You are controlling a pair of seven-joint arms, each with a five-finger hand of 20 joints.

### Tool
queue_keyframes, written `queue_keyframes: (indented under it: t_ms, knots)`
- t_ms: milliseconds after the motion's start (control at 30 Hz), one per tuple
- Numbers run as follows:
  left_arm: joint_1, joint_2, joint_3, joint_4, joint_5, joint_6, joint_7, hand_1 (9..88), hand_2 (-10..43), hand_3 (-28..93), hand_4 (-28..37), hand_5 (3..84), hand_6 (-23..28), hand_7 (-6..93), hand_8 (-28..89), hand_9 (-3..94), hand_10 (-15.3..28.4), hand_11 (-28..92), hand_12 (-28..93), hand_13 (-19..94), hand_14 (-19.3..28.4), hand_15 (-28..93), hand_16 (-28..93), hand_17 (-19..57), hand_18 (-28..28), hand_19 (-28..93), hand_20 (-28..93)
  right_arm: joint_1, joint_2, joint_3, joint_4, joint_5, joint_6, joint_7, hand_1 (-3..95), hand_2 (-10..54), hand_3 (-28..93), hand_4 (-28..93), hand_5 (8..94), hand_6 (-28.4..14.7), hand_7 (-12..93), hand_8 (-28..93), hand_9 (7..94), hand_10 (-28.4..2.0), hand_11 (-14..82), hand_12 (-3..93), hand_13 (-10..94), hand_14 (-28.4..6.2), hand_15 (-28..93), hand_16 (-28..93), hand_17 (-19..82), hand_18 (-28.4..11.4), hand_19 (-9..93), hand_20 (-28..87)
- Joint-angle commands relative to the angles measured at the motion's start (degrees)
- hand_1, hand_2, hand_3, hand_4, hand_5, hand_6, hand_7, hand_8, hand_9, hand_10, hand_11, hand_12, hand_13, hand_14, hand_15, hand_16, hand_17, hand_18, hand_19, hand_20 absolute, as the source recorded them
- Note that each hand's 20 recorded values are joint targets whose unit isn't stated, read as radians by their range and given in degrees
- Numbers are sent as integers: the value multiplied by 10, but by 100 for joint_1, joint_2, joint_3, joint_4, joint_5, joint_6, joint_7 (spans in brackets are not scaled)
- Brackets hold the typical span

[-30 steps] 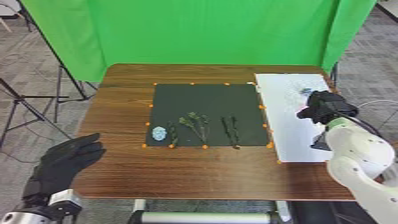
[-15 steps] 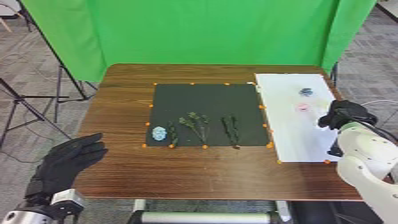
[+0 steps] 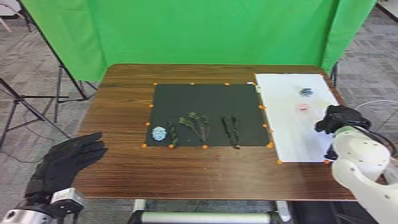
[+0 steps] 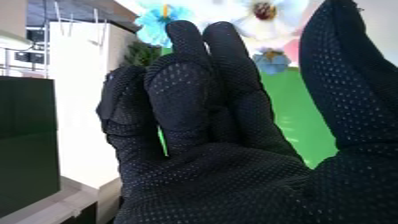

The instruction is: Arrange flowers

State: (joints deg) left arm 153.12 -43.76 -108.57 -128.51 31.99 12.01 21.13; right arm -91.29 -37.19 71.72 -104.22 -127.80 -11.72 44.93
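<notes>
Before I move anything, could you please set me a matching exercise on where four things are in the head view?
Things:
1. Pink flower
2. Pale blue flower
3. Left hand
4. Right hand

Places:
A. At the left edge of the table
B. On the black mat, near its near left corner
C. At the right edge of the white sheet
D. Lying on the white sheet

Right pairs: 1-D, 2-B, 3-A, 4-C
</notes>
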Motion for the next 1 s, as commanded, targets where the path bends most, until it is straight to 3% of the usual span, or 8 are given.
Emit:
queue_keyframes:
  t_ms: [33,100,700,867,1000]
  knots:
    - [16,43,27,16,-54,2,51,275,40,831,-159,457,130,196,-106,405,226,367,109,272,284,637,-141,-88,227,588,106,316,-40,-200,178,-65,-61,66,327,-59,814,-271,567,-85,126,-99,549,-178,141,154,684,-91,817,176,445,-208,932,256]
    - [3,60,46,22,-81,45,70,276,41,830,-159,457,130,195,-106,405,226,367,108,272,284,638,-141,-88,227,589,106,347,-41,-253,219,-73,-68,72,327,-59,813,-271,569,-86,124,-99,550,-178,140,154,685,-91,817,176,445,-210,932,260]
    - [-49,30,85,45,-87,-8,73,276,41,830,-158,457,131,196,-106,404,226,366,108,274,284,639,-141,-88,226,589,106,473,-196,-624,531,-154,-32,270,348,-66,810,-281,605,-77,133,-104,592,-161,147,150,702,-83,816,181,451,-210,932,274]
    - [-65,25,81,46,-75,-19,41,275,41,831,-158,457,131,196,-106,404,226,367,108,273,284,639,-141,-88,226,589,106,559,-65,-899,651,-517,385,320,399,-29,780,-281,637,-43,154,-114,650,-135,158,149,730,-69,805,185,463,-204,932,261]
    - [-63,23,91,45,-69,-19,48,275,41,831,-158,457,131,196,-106,404,226,367,108,273,284,639,-141,-88,227,589,106,617,15,-1044,743,-617,589,328,478,-18,682,-282,695,-10,188,-23,728,-107,171,149,763,-52,792,198,486,-195,932,261]
